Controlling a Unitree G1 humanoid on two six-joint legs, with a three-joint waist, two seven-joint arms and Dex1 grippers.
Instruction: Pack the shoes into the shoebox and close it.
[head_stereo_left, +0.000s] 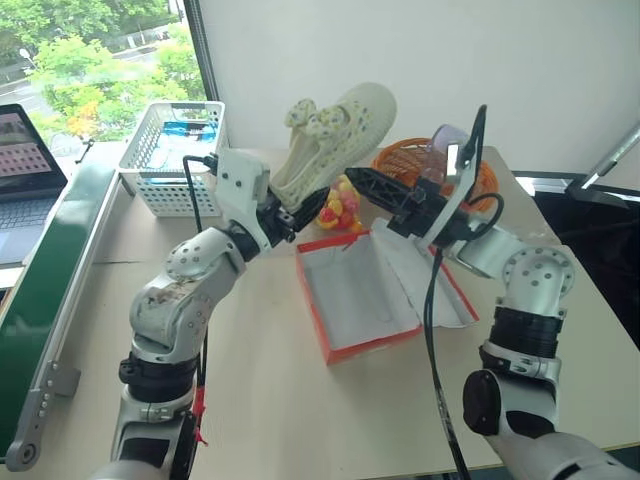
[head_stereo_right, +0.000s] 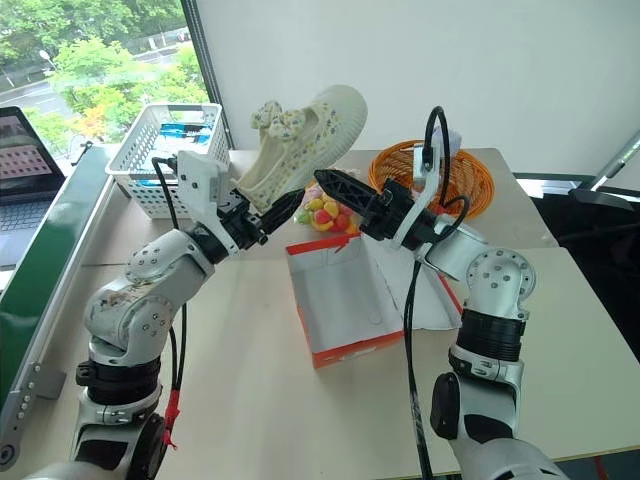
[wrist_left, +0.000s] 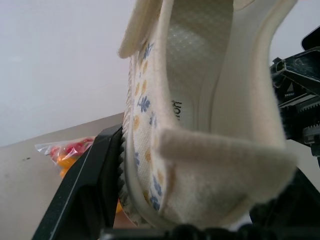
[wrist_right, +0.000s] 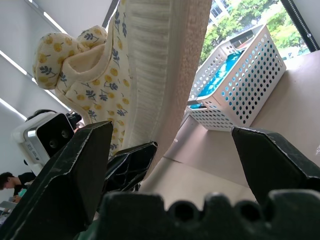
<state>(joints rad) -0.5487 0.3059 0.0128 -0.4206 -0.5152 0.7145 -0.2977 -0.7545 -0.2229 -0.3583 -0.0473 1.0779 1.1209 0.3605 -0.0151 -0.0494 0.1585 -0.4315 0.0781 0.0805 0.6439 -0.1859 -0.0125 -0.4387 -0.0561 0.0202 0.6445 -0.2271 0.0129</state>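
One cream shoe (head_stereo_left: 335, 135) with a floral bow is held up in the air, tilted, toe pointing up and to the right. My left gripper (head_stereo_left: 290, 215) is shut on its heel end; in the left wrist view the shoe (wrist_left: 200, 100) rises from between the black fingers (wrist_left: 85, 195). My right gripper (head_stereo_left: 375, 195) is open just to the right of the shoe, near its sole and apart from it; in its wrist view the sole (wrist_right: 150, 65) stands ahead of the spread fingers (wrist_right: 75, 175). The red-orange shoebox (head_stereo_left: 375, 345) lies open on the table below, white inside, lid (head_stereo_left: 440, 285) folded out to the right.
A white lattice basket (head_stereo_left: 170, 155) stands at the back left and a round orange woven basket (head_stereo_left: 420, 160) at the back right. A bag of small colourful toys (head_stereo_left: 340, 210) lies behind the box. A laptop (head_stereo_left: 25, 160) sits off the table's left edge.
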